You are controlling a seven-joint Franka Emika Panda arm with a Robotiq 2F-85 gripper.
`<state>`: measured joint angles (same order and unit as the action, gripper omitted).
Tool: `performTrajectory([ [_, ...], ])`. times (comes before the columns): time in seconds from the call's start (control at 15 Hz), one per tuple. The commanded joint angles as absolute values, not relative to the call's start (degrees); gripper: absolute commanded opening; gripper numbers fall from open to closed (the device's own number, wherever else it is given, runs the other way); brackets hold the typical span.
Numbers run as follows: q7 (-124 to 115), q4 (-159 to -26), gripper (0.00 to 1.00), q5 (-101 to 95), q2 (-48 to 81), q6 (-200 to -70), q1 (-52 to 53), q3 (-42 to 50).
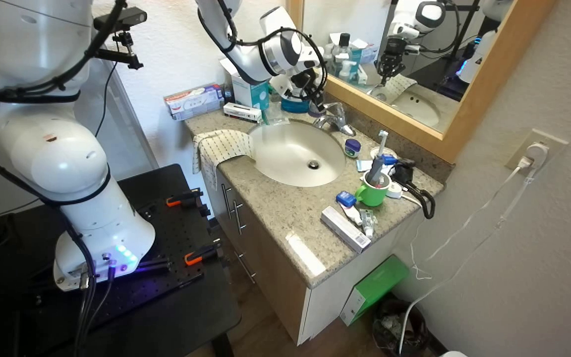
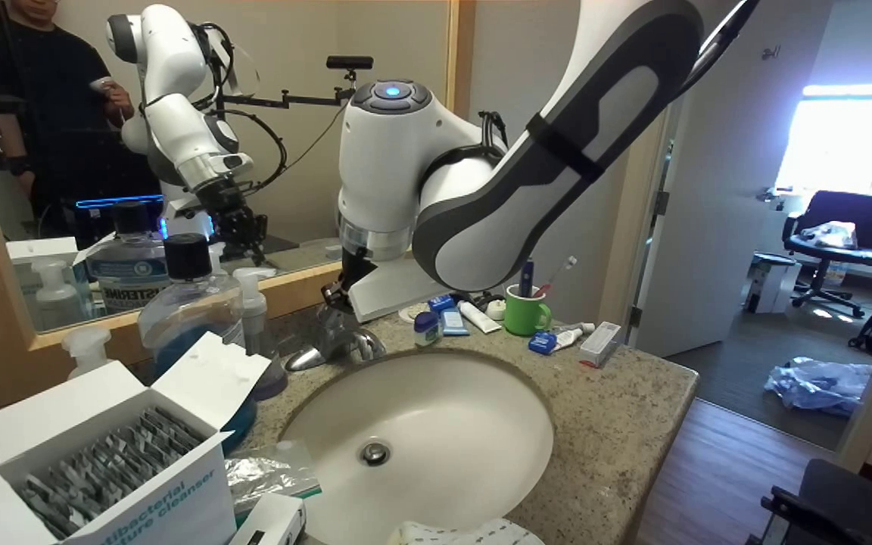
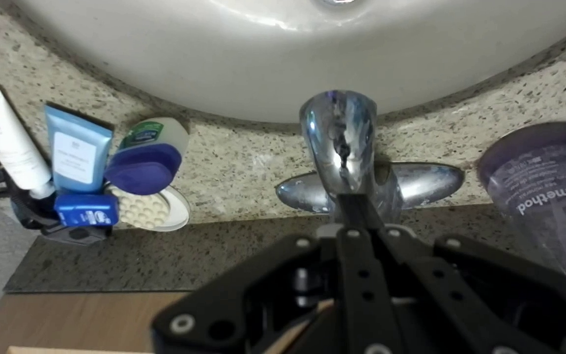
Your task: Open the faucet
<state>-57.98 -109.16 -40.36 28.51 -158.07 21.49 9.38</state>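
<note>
Wrist view: a shiny chrome faucet with a short curved spout stands near the back of the speckled stone counter, the spout reaching over the rim of an oval white basin. A black metal hand, its fingers pressed together, fills the bottom and hides the rear of the faucet; whether it touches the metal cannot be told. Just beside the faucet on the right stands a purple-tinted clear plastic bottle, crowding it. To the left, farther off, sit a small jar with a dark blue lid, a flat light-blue tube, a small bright-blue container and a white tube. In both exterior views a green mug holding a toothbrush stands beyond them. In an exterior view, a large clear bottle with a black cap and an open white carton packed with sachets crowd the opposite side. A wood-framed mirror rises behind the faucet.
</note>
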Motion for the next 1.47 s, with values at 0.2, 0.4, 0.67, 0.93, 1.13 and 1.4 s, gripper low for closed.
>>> performTrajectory([
  [0.2,-61.0,-108.3,0.00,-44.4,28.3,-161.1,22.6,11.4],
  [0.4,-61.3,-108.4,0.00,-45.1,28.1,-161.4,22.7,11.7],
  [0.67,-61.2,-108.3,0.00,-44.9,28.0,-161.5,22.9,11.9],
  [0.93,-61.2,-108.6,0.00,-45.0,27.5,-162.0,22.9,12.0],
  [1.13,-61.1,-108.3,0.00,-44.9,27.2,-162.3,23.0,12.0],
  [1.4,-61.3,-107.8,0.00,-45.0,26.7,-163.7,23.2,12.8],
])
